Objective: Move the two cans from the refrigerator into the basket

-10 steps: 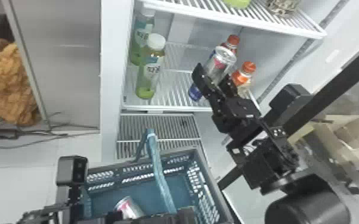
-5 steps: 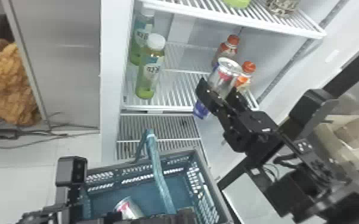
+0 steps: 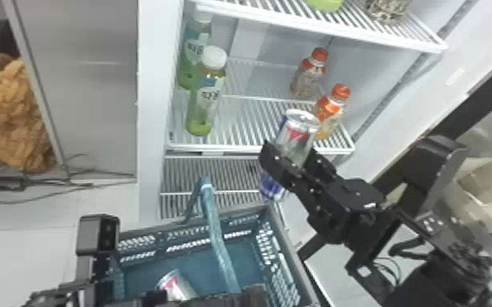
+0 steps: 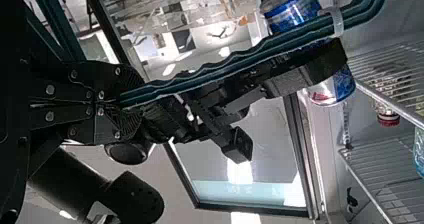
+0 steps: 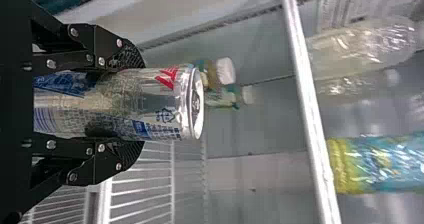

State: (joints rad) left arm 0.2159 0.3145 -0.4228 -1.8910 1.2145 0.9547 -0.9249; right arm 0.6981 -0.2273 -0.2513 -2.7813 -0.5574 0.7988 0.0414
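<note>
One can (image 3: 175,284) inside the basket (image 3: 188,258), seven o'clock; one can (image 3: 297,132) beyond, one o'clock, grasped by the right gripper (image 3: 292,156). One basket handle (image 3: 215,236), clenched by the left gripper (image 3: 251,296).

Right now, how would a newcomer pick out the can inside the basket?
In front of the refrigerator is a blue-green basket. The silver can with a red mark is inside, whereas the other can is clamped in the right end effector.

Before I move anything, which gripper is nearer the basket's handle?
Left: the left gripper is clamped on the handle. The right gripper, holding a can, is off to the handle's right by the shelf.
</note>
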